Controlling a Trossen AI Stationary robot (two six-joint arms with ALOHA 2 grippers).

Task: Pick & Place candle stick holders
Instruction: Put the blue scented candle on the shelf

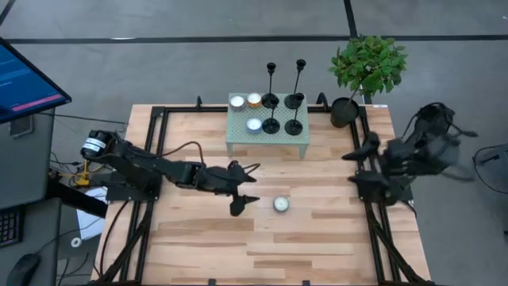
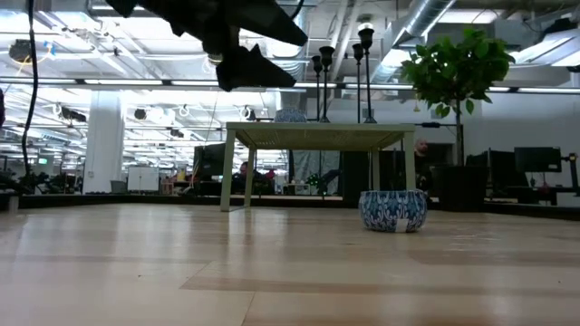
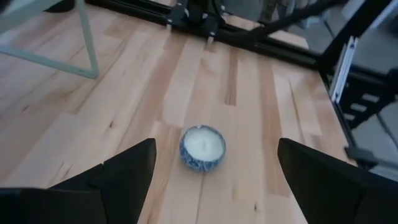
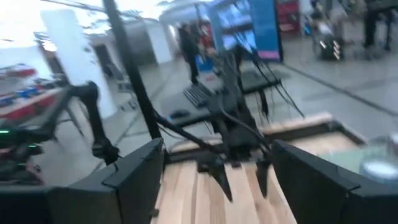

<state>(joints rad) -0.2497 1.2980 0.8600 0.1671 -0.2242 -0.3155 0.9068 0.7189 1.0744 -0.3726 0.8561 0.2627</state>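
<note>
Four black candle stick holders stand by their disc bases on a small pale-green stand point(image 1: 238, 141) at the table's far middle. All four are about equally tall point(image 1: 271, 87) point(image 1: 298, 83); they also show in the low view point(image 2: 324, 81) point(image 2: 365, 72). My left gripper point(image 1: 244, 192) is open and empty above the table's middle, nearer than the stand. It also shows in the low view point(image 2: 249, 54). A blue-and-white candle bowl point(image 3: 203, 148) lies ahead between its open fingers point(image 3: 216, 163), not touched. My right gripper point(image 1: 355, 165) is open and empty at the table's right edge point(image 4: 217, 155).
Three small candles point(image 1: 236, 102) point(image 1: 254, 100) point(image 1: 254, 124) sit on the stand's left half. The candle bowl point(image 1: 280, 204) rests on the table just right of my left gripper. A potted plant point(image 1: 365, 67) stands at the far right corner. Black frame rails run along the table's sides.
</note>
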